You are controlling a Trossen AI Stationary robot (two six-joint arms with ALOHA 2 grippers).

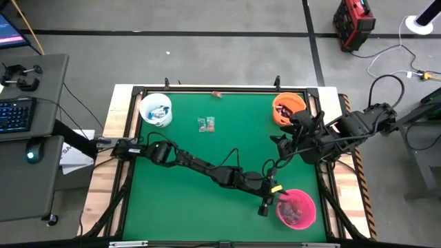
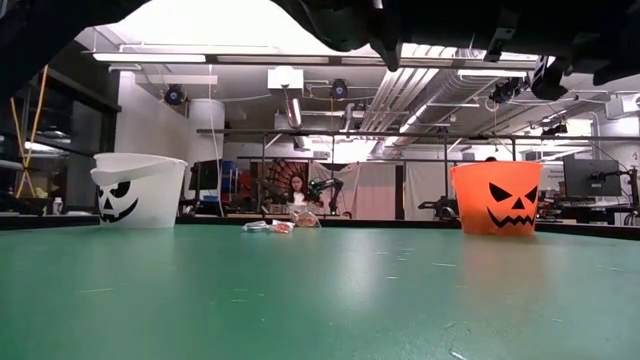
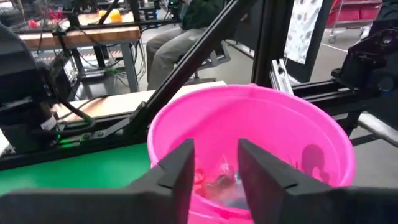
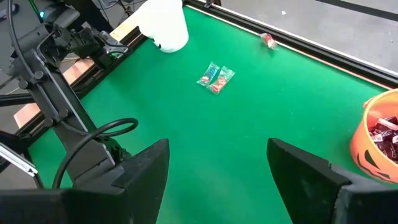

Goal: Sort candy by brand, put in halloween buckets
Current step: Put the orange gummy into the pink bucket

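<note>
The pink bucket (image 1: pixel 298 209) stands near the table's near right corner, with wrapped candy (image 3: pixel 219 179) inside. My left gripper (image 3: pixel 214 167) is open and empty, just to the left of the bucket's rim and pointing at it. The white bucket (image 1: pixel 156 109) stands far left and holds blue-and-white sweets. The orange bucket (image 1: pixel 288 108) stands far right and holds dark sweets (image 4: pixel 384 132). Two clear-wrapped reddish candies (image 1: pixel 205 124) lie on the green mat between them. One reddish candy (image 1: pixel 216 94) lies at the far edge. My right gripper (image 4: pixel 217 163) is partly open above the mat, near the orange bucket.
A black frame rail runs round the green mat (image 1: pixel 207 200). Bare mat lies between the loose candies and the near edge. My left arm stretches slantwise across the middle of the table. Beyond the table a person (image 2: pixel 297 188) sits in the room.
</note>
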